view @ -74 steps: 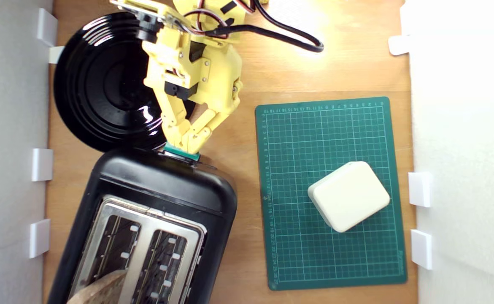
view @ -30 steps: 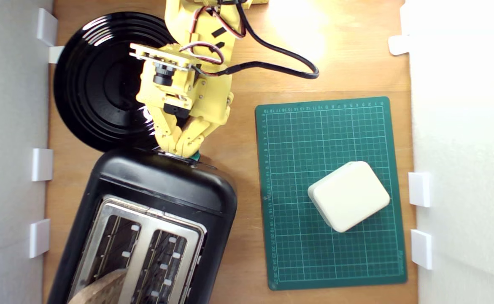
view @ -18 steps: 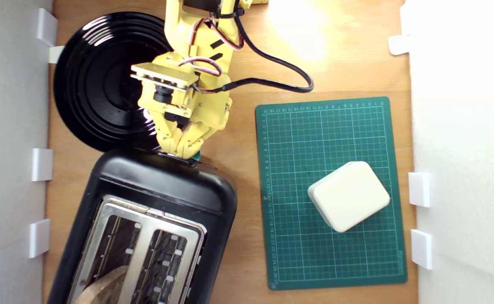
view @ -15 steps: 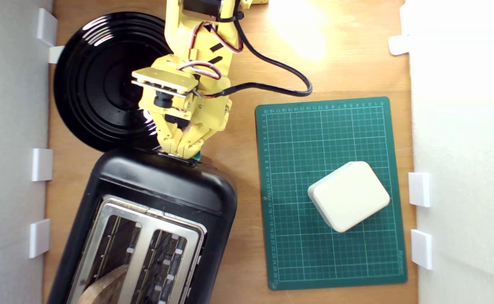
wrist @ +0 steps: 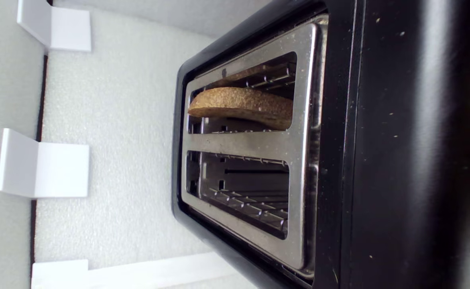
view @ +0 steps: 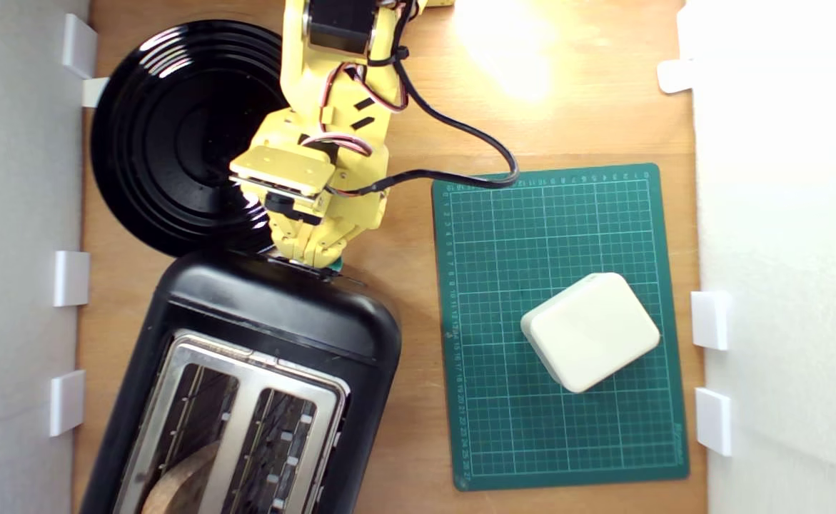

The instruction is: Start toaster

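Yellow printed-plastic gripper (view: pixel 313 255) sits with its fingertips drawn together at the end wall of the large glossy black two-slot toaster (view: pixel 260 314), directly over the small teal-green lever knob (view: pixel 335 268). Only a sliver of the knob shows past the fingertips. Jaws look nearly closed, tips together or almost so. Whether they pinch the knob or merely bear on top of it cannot be told from above.

Step in hand, as I judge it: pressing the lever down to latch. A brown slice of bread (wrist: pixel 243 106) sits in one slot, top edge near the silver metal slot surround (wrist: pixel 303 144); the other slot is empty.

Next move calls for a straight push down along the lever slot, with the fingertips kept centred on the knob so they do not slide off toward the toaster's wall. Press until it latches, then release and lift clear.

Arm pose: forearm reaches in from the far edge of the wooden table (view: pixel 403 442), wrist pitched steeply down, camera plate above the jaws. Round black ribbed plate (view: pixel 175 135) lies just beside the jaws. Green gridded cutting mat (view: pixel 503 428) with a cream rounded-square block (view: pixel 590 331) lies well apart on the other side.
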Controlling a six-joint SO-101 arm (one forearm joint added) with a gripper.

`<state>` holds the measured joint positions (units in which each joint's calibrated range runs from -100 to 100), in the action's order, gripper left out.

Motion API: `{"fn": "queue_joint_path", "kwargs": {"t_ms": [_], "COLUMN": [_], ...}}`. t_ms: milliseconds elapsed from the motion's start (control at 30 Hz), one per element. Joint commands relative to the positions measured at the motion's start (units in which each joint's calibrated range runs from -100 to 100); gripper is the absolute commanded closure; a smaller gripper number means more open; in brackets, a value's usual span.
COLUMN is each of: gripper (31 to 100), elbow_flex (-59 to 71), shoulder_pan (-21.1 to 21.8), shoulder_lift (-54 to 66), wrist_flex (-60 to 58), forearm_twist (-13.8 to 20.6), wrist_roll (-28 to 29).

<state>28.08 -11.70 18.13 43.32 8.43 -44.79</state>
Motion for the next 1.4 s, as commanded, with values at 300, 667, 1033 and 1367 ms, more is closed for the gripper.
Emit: {"fn": "queue_joint_path", "kwargs": {"t_ms": [300, 667, 1033, 1367], "gripper": [98.9, 98.9, 98.9, 98.9], "elbow_flex": [10.6, 21.9, 24.4, 24.3], "shoulder_pan": [0.8, 0.8, 1.5, 5.0], "shoulder_lift": [-0.9, -1.0, -4.3, -7.6], "wrist_flex": [-8.2, -19.4, -20.1, -20.1], "forearm_twist": [-0.5, 0.2, 0.2, 0.2], "wrist_roll": [0.1, 0.1, 0.1, 2.2]}}
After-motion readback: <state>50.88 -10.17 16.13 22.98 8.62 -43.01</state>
